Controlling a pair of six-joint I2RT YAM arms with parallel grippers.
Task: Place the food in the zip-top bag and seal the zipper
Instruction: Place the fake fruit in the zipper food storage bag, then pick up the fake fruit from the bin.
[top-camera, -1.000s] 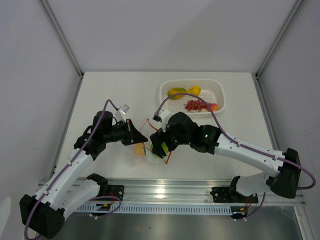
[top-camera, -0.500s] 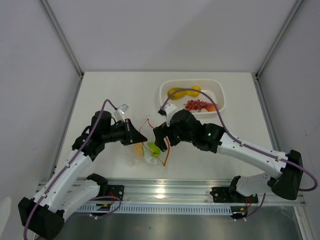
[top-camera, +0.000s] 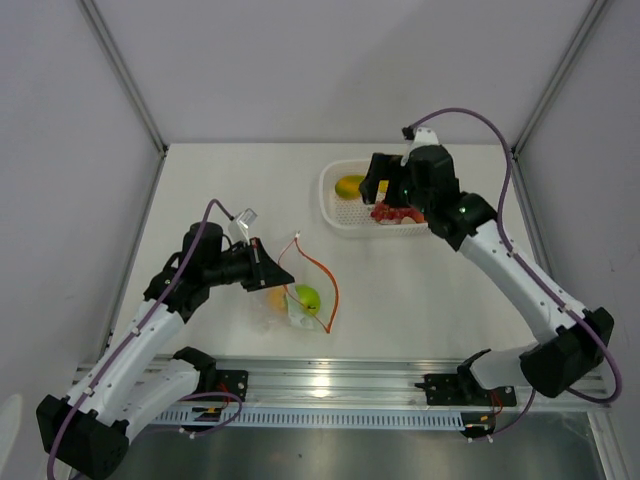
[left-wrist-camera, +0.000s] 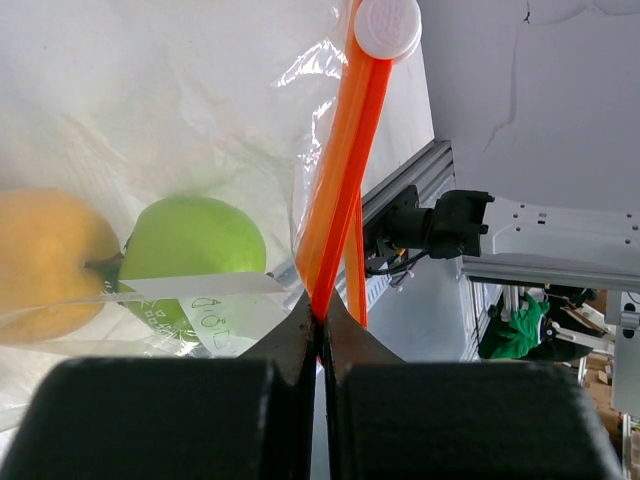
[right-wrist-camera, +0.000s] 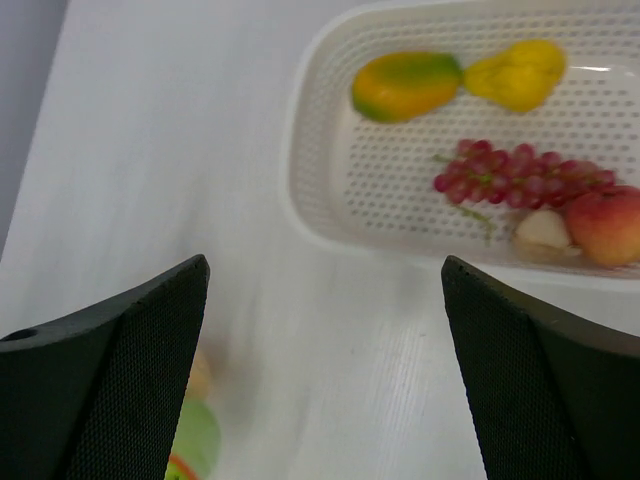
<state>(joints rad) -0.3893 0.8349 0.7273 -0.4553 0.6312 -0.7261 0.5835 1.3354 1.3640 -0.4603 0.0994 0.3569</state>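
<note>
The clear zip-top bag (top-camera: 290, 300) lies on the table with a green apple (top-camera: 308, 297) and an orange fruit (top-camera: 277, 297) inside. My left gripper (top-camera: 283, 276) is shut on the bag's red-orange zipper strip (left-wrist-camera: 345, 170), which loops open (top-camera: 322, 275). The apple (left-wrist-camera: 195, 245) and orange fruit (left-wrist-camera: 50, 260) show through the plastic. My right gripper (top-camera: 375, 188) is open and empty above the white basket (right-wrist-camera: 330, 215), which holds a mango (right-wrist-camera: 405, 85), a yellow piece (right-wrist-camera: 518, 73), a grape bunch (right-wrist-camera: 520, 177) and a peach (right-wrist-camera: 605, 225).
The white perforated basket (top-camera: 335, 205) stands at the back right of the table. An aluminium rail (top-camera: 330, 385) runs along the near edge. Grey walls close in the sides and back.
My right gripper has left the bag's mouth and swung up and back to the basket, leaving the green apple in the bag. The left gripper has kept its hold on the zipper.
</note>
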